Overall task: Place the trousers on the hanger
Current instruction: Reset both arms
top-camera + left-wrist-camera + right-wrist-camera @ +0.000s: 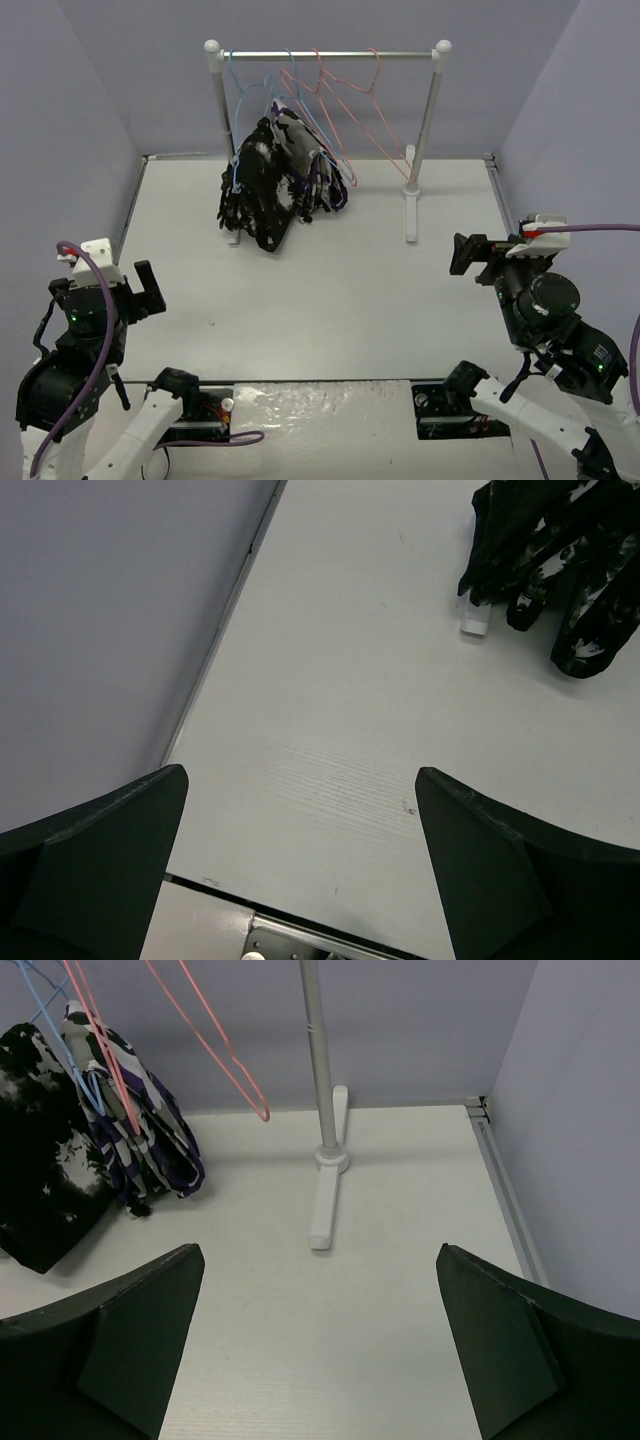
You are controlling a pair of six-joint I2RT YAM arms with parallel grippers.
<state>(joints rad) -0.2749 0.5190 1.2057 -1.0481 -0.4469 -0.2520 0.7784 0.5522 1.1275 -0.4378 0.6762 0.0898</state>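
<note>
Top view: the trousers [262, 190] are at the back of the desk [330, 300], bunched under the left end of the clothes rack [330, 54]. Their lower end touches the desk by the rack's left foot. The hanger [240, 100] is hooked on the rail right above them and its wire runs down into the fabric. You can't tell from here how the cloth sits on it. A purple-and-white garment [328, 175] hangs just beside the trousers on the right, with pink hangers [375, 120] further right on the same rail. Your left gripper [143, 288] sits near the desk's left edge and your right gripper [468, 255] near its right edge. Both are well apart from the rack and carry nothing.

Left wrist: the left gripper [300, 865] has its fingers [100, 850] spread wide, with only bare desk [380, 730] between them. The trousers [560, 570] are in the top right corner, down on the desk, with the rack's white foot [474, 623] poking out beside them. The wall [100, 630] is on the left.

Right wrist: the right gripper [320, 1350] has its fingers [530, 1350] spread fully apart, with nothing gripped. The right post [318, 1060] of the rack stands straight ahead. The trousers [40, 1180] are at far left, under the blue wire of the hanger [35, 988]. The purple-and-white garment [150, 1140] is just beside them, and a wire from the pink hangers [200, 1040] slants down towards the post.
</note>
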